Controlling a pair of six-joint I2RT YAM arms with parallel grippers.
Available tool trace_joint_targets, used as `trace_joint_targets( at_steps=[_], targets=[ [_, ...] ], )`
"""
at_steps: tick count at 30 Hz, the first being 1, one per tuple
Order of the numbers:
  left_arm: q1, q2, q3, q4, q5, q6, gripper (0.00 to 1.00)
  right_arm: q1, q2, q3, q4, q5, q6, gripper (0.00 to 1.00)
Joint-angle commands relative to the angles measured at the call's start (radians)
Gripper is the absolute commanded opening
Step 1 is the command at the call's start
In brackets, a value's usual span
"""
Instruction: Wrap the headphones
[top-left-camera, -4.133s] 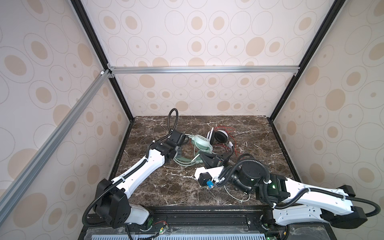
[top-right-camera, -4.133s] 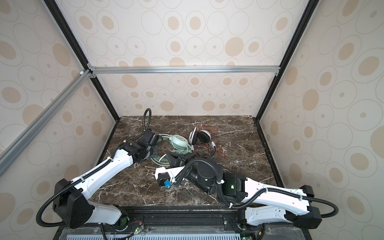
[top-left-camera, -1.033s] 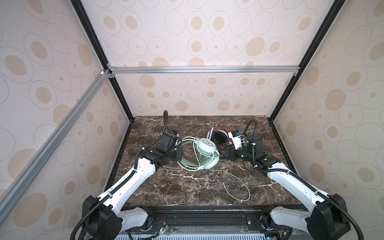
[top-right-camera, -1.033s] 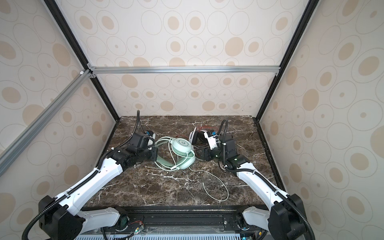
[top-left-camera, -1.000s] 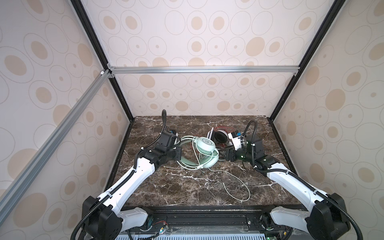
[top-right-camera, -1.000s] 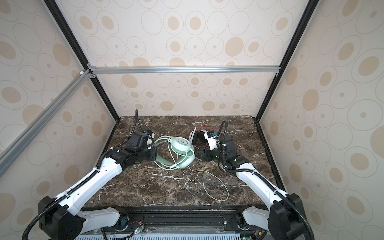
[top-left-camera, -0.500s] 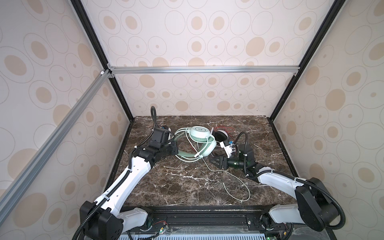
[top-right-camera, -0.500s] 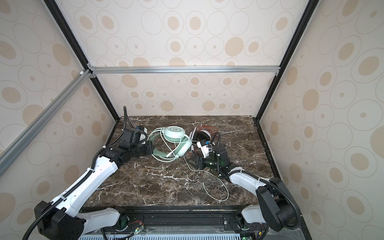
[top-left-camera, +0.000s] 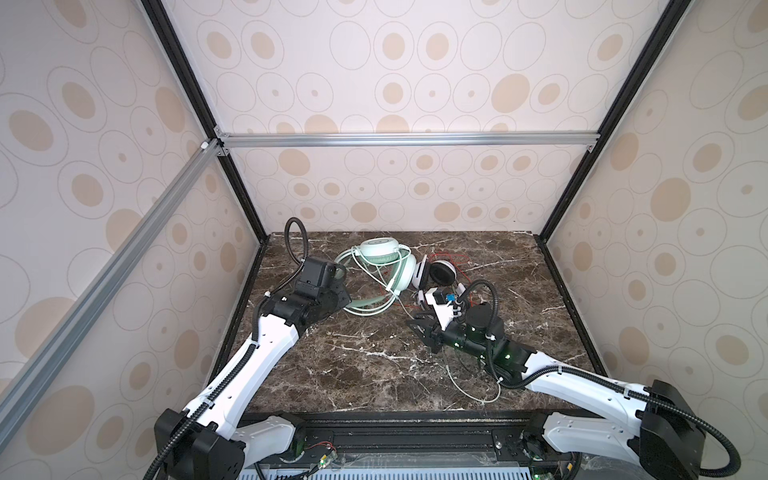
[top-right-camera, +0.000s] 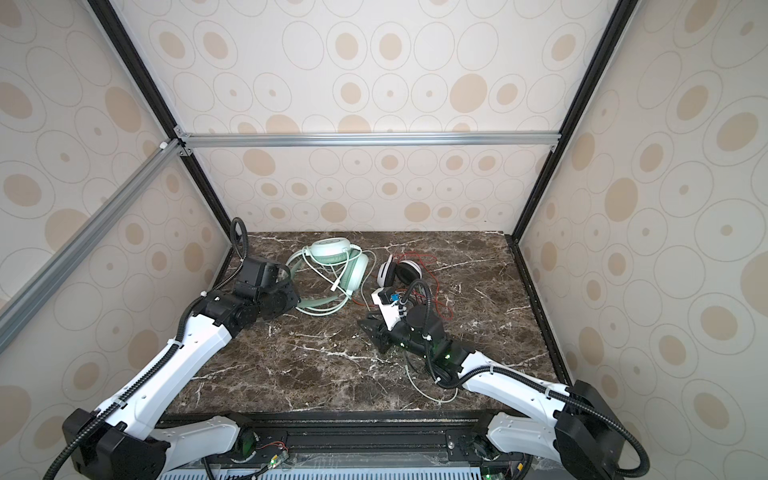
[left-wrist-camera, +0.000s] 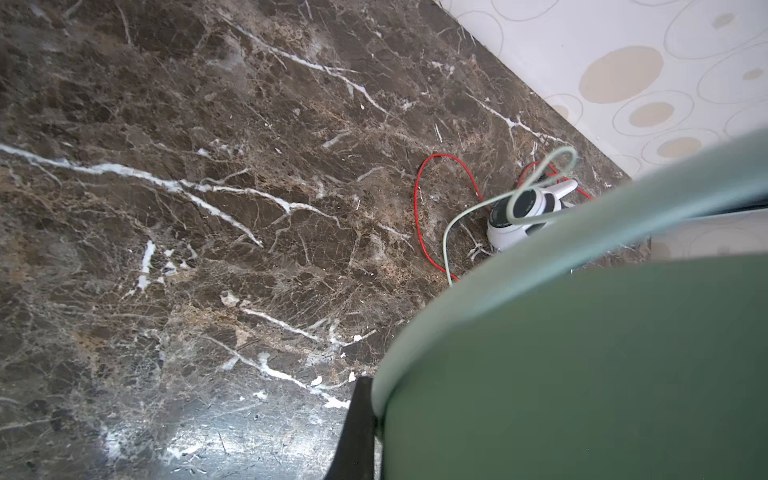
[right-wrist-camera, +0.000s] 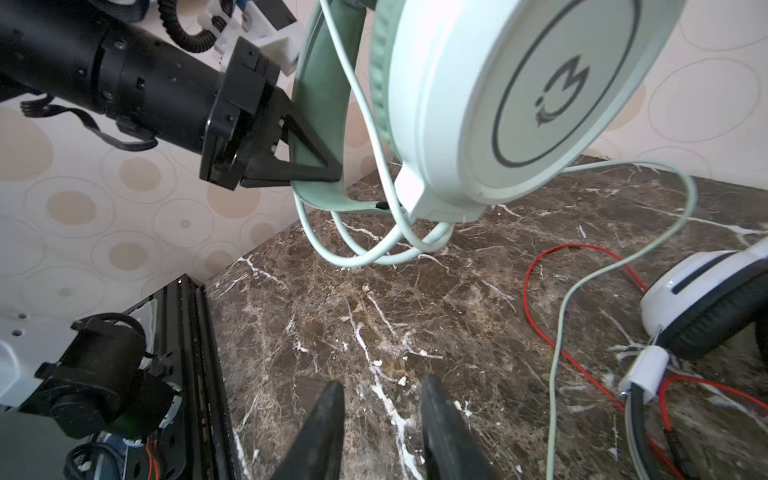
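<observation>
Got the left gripper clenched on the headband of the mint green headphones, holding them up over the marble table toward the back left. Seeing a few loops of pale green cable dangling under the earcup, with the rest trailing down to the tabletop. Got the right gripper raised near the middle, jaws parted, nothing between them. Spotting the white-and-black headphones lying just beside the mint pair, red cable strewn around.
</observation>
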Motion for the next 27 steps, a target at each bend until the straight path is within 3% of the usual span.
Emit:
trace_joint_targets(
  at_steps=[1, 14, 27],
  targets=[
    [0.004, -0.020, 0.034, 0.058, 0.015, -0.095, 0.00, 0.011, 0.040, 0.056, 0.015, 0.085, -0.017, 0.34],
    [0.003, -0.006, 0.028, 0.061, 0.035, -0.078, 0.00, 0.011, 0.216, 0.186, 0.141, 0.038, -0.011, 0.35],
    [0.003, 0.012, 0.039, 0.058, 0.065, -0.033, 0.00, 0.010, 0.185, 0.153, 0.123, 0.073, -0.271, 0.34]
  ],
)
